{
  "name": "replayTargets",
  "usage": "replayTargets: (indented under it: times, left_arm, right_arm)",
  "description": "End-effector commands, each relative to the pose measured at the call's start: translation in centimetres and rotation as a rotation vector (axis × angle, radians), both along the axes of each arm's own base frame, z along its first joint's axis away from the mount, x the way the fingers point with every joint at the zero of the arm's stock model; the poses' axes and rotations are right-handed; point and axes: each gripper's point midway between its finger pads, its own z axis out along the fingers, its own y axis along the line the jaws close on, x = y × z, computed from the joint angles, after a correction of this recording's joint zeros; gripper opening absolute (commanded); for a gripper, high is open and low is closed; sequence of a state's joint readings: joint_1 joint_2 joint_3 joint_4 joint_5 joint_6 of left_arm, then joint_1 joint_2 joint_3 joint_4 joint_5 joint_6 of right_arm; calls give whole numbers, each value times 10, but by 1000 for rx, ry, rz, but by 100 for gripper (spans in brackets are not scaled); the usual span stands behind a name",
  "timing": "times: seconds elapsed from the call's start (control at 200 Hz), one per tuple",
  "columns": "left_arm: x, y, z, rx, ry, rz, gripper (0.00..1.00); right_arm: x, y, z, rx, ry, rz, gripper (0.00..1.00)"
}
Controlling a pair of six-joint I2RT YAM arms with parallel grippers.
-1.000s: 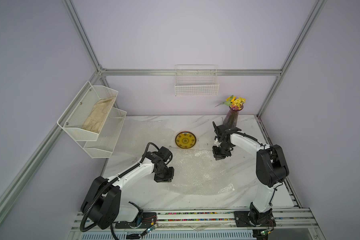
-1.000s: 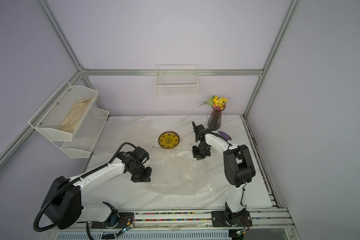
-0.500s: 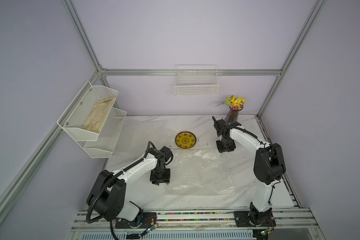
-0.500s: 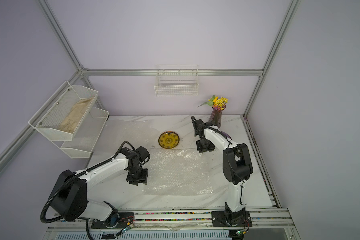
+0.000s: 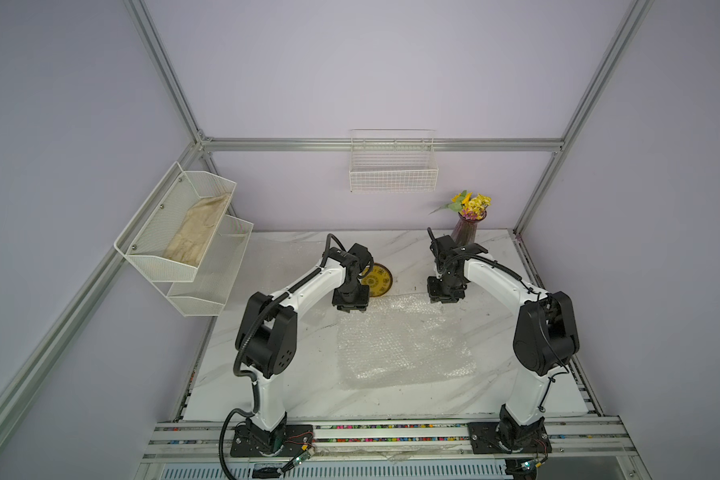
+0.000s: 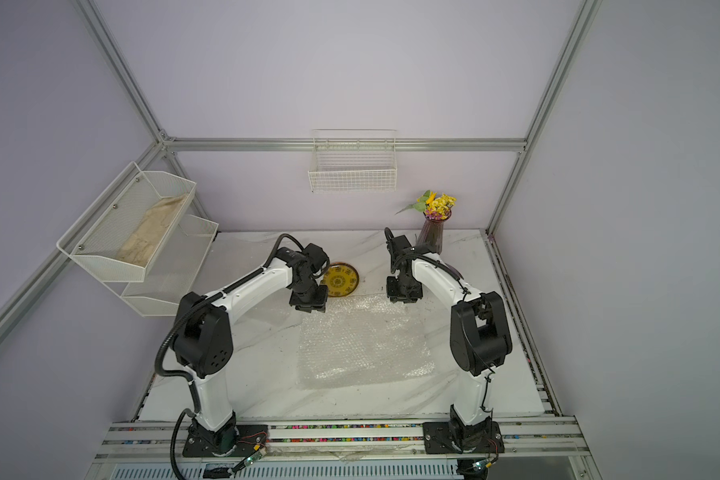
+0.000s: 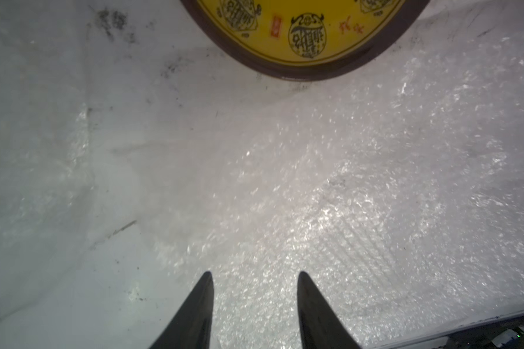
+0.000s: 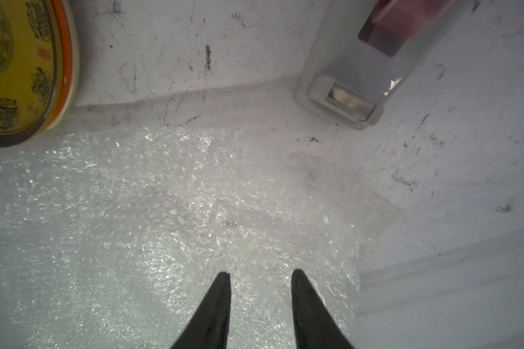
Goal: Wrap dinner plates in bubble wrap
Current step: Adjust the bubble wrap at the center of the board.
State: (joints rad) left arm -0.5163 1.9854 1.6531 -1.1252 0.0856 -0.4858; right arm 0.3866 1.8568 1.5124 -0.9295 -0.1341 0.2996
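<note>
In both top views the bubble wrap (image 5: 404,340) (image 6: 362,340) lies flat on the marble surface (image 5: 292,374) at the centre of the frame, with the yellow plate (image 5: 378,281) just above its upper edge. The left claw (image 5: 350,307) hangs over the sheet's upper left corner, the right claw (image 5: 444,298) over its upper right corner. The left wrist view shows the left claw (image 7: 254,275) spread and empty above the bubble wrap (image 7: 375,196), the yellow plate (image 7: 300,30) just past the sheet's edge. In the right wrist view the right claw (image 8: 260,272) is likewise spread, pinching nothing, and a grey tape dispenser (image 8: 360,75) stands beyond the sheet.
</note>
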Motion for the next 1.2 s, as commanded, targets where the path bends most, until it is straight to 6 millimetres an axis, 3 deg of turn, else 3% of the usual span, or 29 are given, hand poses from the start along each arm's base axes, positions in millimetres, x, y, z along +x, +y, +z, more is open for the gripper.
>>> replayTargets:
  times: [0.0, 0.115, 0.275, 0.42, 0.56, 0.685, 0.85, 0.95, 1.04, 1.195]
  left_arm:
    - [25, -7, 6, -2, -52, 7, 41]
    - [25, 17, -17, 129, -40, 26, 40]
    - [8, 35, -49, 168, 30, 34, 39]
    - [-14, 39, -58, 144, 77, 25, 38]
    - [-36, 41, -60, 110, 111, 32, 38]
    - [-41, 44, -51, 101, 100, 38, 40]
    - [-11, 28, -9, 54, 1, 40, 47]
    - [-4, 12, 5, -12, -14, 51, 46]
    - [-5, 6, -1, -20, 3, 56, 43]
    - [-12, 7, -31, 10, 60, 59, 40]
  right_arm:
    - [22, 31, 1, 178, -78, 1, 36]
    - [20, 16, -38, 103, 2, -87, 30]
    - [-18, -13, -80, -10, 99, -110, 28]
    - [-52, -25, -86, -19, 134, -130, 28]
    - [-70, -27, -80, 16, 139, -168, 28]
    - [-55, -23, -63, 33, 71, -162, 29]
    - [-24, 0, -23, 142, -15, -136, 33]
    - [-11, 6, -18, 159, -29, -142, 33]
    - [-3, -6, -29, 90, -24, -194, 31]
    - [8, -34, -51, -30, -20, -242, 28]
